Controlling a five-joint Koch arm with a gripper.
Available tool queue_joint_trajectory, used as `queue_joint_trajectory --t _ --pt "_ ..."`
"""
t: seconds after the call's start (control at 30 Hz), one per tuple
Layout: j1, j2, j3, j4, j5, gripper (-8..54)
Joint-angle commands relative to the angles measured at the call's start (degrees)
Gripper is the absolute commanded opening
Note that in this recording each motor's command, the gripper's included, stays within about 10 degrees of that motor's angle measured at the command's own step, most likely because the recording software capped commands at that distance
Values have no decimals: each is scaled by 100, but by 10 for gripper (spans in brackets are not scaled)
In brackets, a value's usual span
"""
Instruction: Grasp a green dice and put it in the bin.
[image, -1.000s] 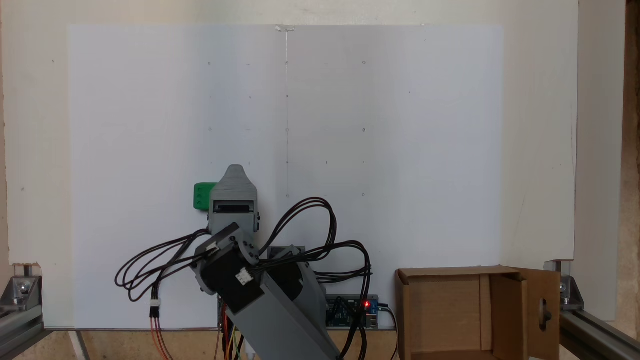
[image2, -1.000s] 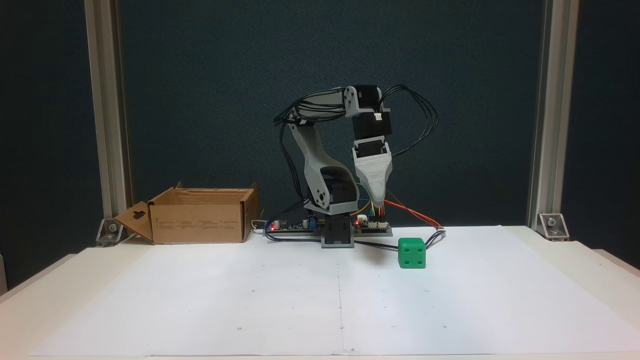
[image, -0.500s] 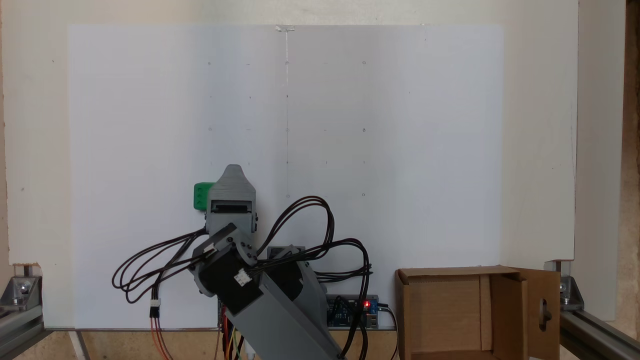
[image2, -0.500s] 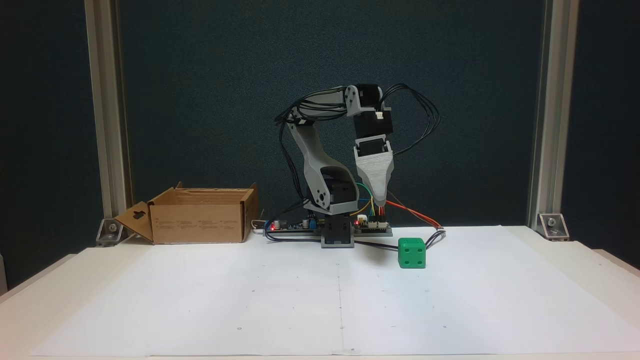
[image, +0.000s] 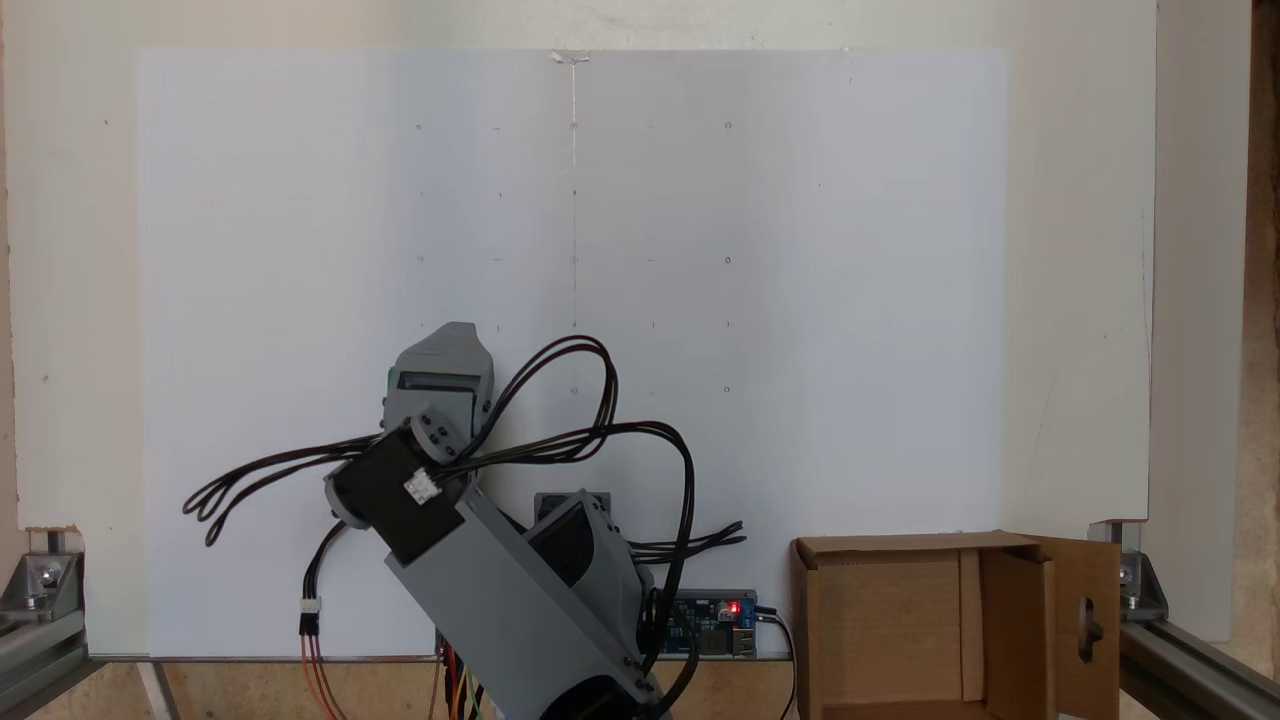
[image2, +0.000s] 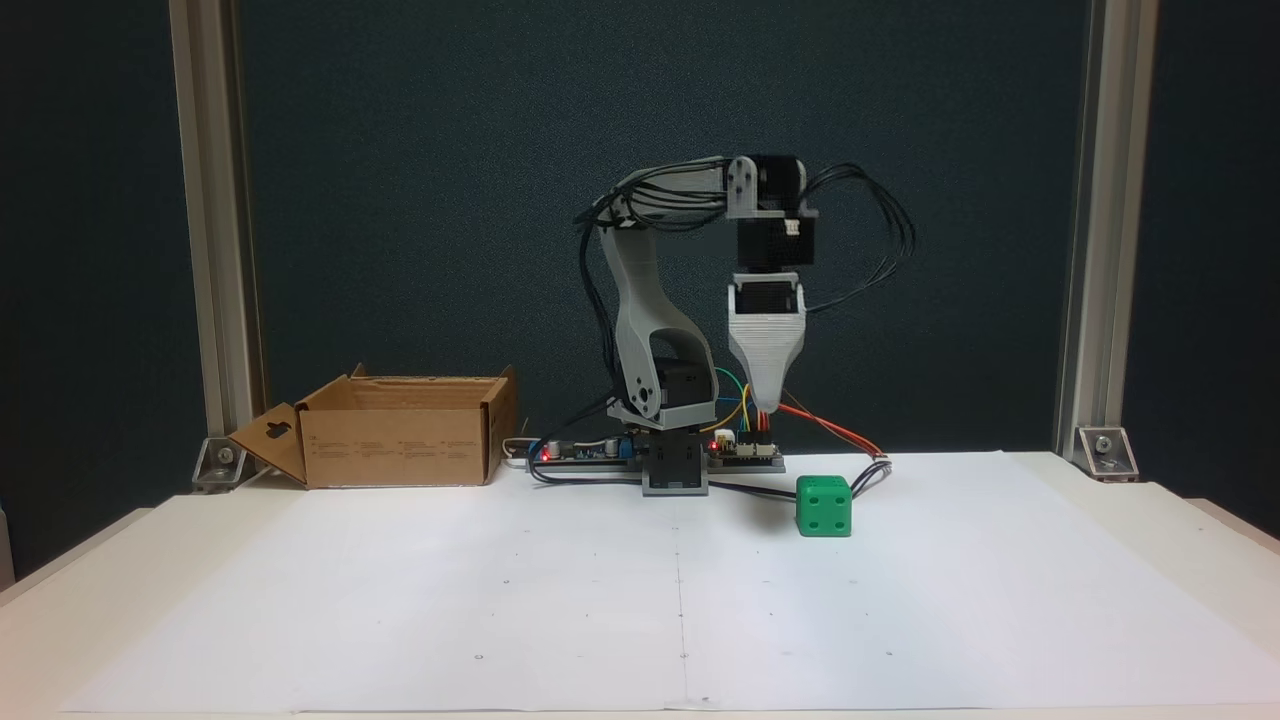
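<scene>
Approach step, nothing grasped; we see the gripper (image2: 768, 405) hanging tip-down above and just left of the green dice (image2: 824, 506), which sits on the worktop (image2: 600, 600); its opening we cannot tell. Next: descend, straddle the dice, close; the bin (image2: 400, 435) stands well apart.

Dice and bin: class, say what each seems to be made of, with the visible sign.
Dice: probably moulded or printed plastic; uniform bright green, matte, rounded corners, recessed same-colour pips.
Bin: corrugated cardboard; dull brown, folded flaps, an oval handle cut-out in one flap.
</scene>
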Motion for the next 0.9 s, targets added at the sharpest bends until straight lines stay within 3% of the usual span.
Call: queue_joint_trajectory --t 0.0,0.4,0.87 --pt "-176 -158 -501 -105 747 437" --pt "-545 -659 -554 -1046 1301 453" --pt "-940 -466 -202 -1072 1415 450"
